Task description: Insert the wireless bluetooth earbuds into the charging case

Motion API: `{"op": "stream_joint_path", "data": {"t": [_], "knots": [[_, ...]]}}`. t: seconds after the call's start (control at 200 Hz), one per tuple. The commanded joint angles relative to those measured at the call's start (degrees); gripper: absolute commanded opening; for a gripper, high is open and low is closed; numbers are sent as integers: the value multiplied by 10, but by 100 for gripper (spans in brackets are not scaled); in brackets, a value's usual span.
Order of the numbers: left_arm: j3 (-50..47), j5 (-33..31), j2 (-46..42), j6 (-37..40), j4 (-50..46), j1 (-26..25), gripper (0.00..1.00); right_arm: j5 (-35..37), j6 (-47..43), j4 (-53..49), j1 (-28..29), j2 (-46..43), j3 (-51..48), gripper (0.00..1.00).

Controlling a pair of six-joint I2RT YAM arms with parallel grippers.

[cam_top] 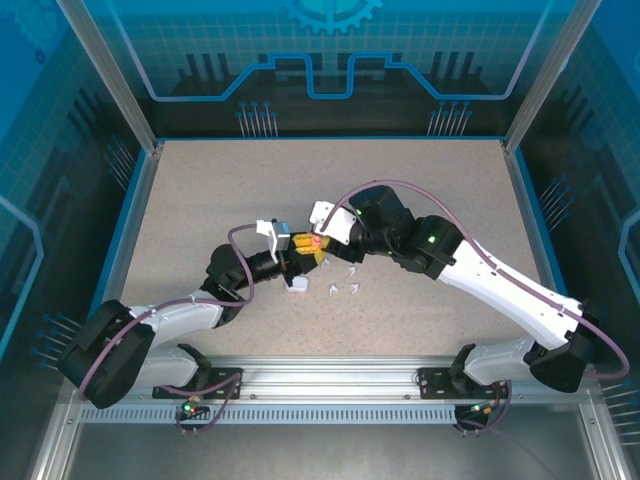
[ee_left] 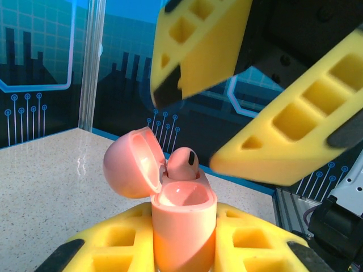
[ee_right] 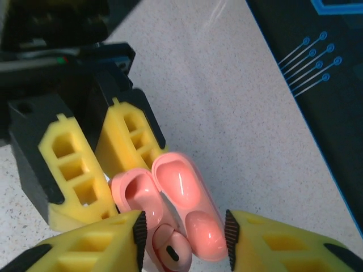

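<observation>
Earbuds (cam_top: 355, 289) in white, 4 of them, lie loose on the table (cam_top: 200, 200) just to the near right of the pink charging case (ee_left: 184, 221). A white case (cam_top: 300, 285) sits on the table just on the near side of the pink one. The left pincer (ee_left: 182, 249) is clamped on the lower body of the pink charging case, 1 yellow finger on each side, holding it upright above the table. The lid (ee_left: 131, 164) is swung open to the left. In the well next to the hinge sits 1 pink earbud (ee_left: 182, 162), its rounded head standing above the rim. The right pincer (ee_right: 184, 241) hangs just above the pink charging case with its yellow fingers (ee_left: 198, 39) parted, gripping nothing; from its own wrist view they flank the earbud and the case's open top.
</observation>
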Motion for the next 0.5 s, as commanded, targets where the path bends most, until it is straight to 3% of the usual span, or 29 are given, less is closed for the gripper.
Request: {"op": "stream_joint_path", "data": {"t": [0.0,0.23,0.495], "knots": [[11,7,5,1,40,-4,0,-29,41,-10,-2,-14,38,51],[7,0,-3,8,44,-4,0,-37,154,-9,-56,-61,57,68],[-10,-18,-43,35,27,-4,0,-58,326,27,-177,-132,-59,91]]}}
